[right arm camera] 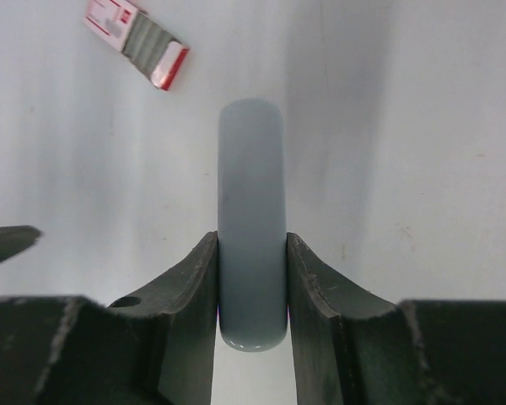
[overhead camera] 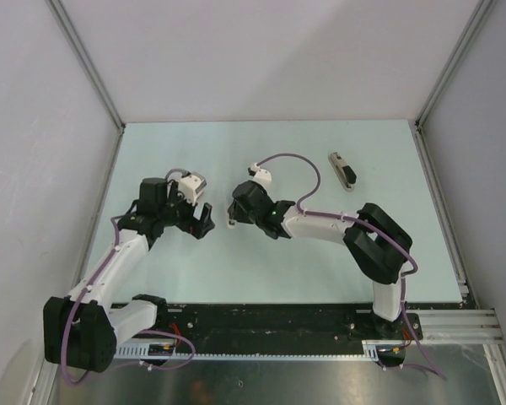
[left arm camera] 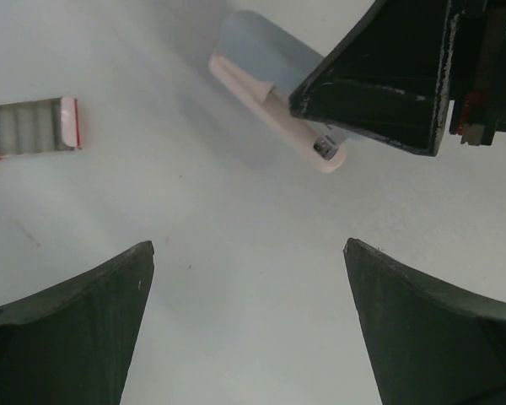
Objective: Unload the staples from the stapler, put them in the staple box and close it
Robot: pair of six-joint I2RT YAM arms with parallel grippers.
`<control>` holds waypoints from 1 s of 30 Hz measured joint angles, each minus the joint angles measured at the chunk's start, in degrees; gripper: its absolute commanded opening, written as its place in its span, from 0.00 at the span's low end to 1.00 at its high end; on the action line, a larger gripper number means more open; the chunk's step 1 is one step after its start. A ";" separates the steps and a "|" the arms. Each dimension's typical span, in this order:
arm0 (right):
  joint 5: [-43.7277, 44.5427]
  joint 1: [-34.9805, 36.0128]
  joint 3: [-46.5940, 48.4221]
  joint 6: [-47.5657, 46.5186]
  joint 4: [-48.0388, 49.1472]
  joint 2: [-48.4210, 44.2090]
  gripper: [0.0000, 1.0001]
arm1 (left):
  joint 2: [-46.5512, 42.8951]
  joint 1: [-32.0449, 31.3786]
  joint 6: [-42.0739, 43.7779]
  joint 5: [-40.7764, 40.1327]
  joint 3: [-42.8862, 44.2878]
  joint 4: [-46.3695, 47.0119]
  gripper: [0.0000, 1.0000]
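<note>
The dark stapler [overhead camera: 344,171] with its pale strip lies on the table at the back right, away from both grippers. My right gripper [overhead camera: 234,216] [right arm camera: 251,240] is shut on a pale blue rounded bar [right arm camera: 251,211] with a pinkish-white underside [left arm camera: 270,110], held low over the table's middle. My left gripper [overhead camera: 201,221] [left arm camera: 249,249] is open and empty, just left of that bar. Grey ridged staples [left arm camera: 29,126] [right arm camera: 148,42] lie in a small red-and-white box on the table near both grippers. The box is hidden in the top view.
The pale table [overhead camera: 261,270] is walled by white panels with metal rails on the left and right [overhead camera: 443,211]. A black base bar [overhead camera: 270,321] runs along the near edge.
</note>
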 measured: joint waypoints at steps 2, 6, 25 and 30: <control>0.20 0.44 -1.07 2.29 2.08 -0.59 0.00 | 0.13 -0.04 0.55 1.60 -0.55 0.04 1.00; 0.02 0.46 -3.23 6.14 5.14 -2.45 0.00 | 1.09 -0.07 1.66 4.33 -1.53 0.13 0.99; -9.68 1.44 -10.64 16.00 19.61 -4.76 0.00 | 5.46 -0.09 5.55 12.07 -2.43 0.13 0.99; -11.45 2.08 -10.67 16.90 21.92 -4.76 0.00 | 6.23 -0.04 6.56 12.37 -2.43 0.17 0.83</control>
